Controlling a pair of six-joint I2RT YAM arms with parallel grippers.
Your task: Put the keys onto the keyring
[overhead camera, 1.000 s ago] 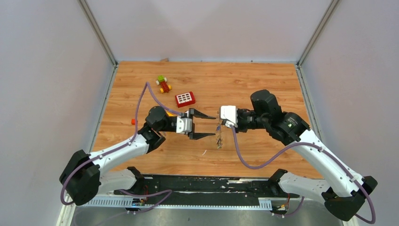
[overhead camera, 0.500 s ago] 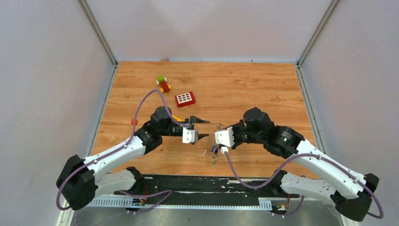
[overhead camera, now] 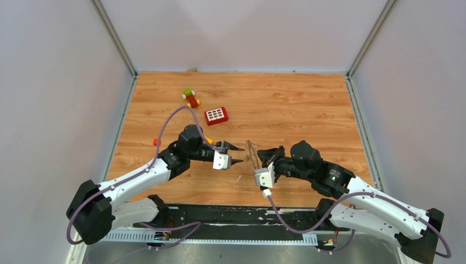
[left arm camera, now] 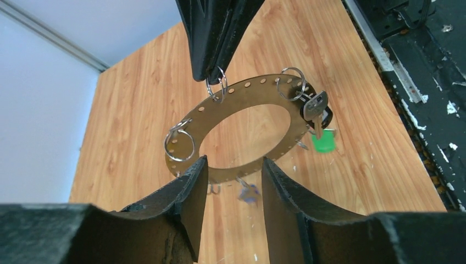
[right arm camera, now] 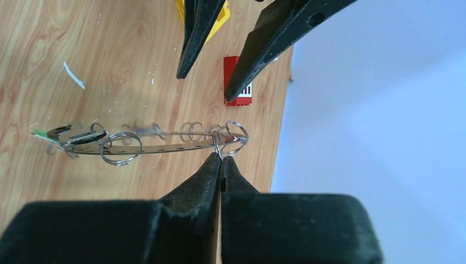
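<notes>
**Left of centre, top view:** left claw (overhead camera: 240, 154), jaws parted, tips short of the keyring (left arm camera: 258, 91) without visibly pressing it.

**Centre:** the keyring hangs above the bench (overhead camera: 308, 104) and appears edge-on from above. It is a flat perforated plate carrying small split rings. The keys (left arm camera: 316, 107), one green-headed, dangle from a split ring at the right of the left wrist frame.

**Right of centre:** right claw (right arm camera: 221, 159), clenched on a split ring at the keyring's rim.

**Judged handling:** the plate looks stiff, thin, light and probably slippery, so it may pivot about a single pinch, and the dangling keys will swing. The best hold is flat across bare rim between split rings, away from the keys.
</notes>
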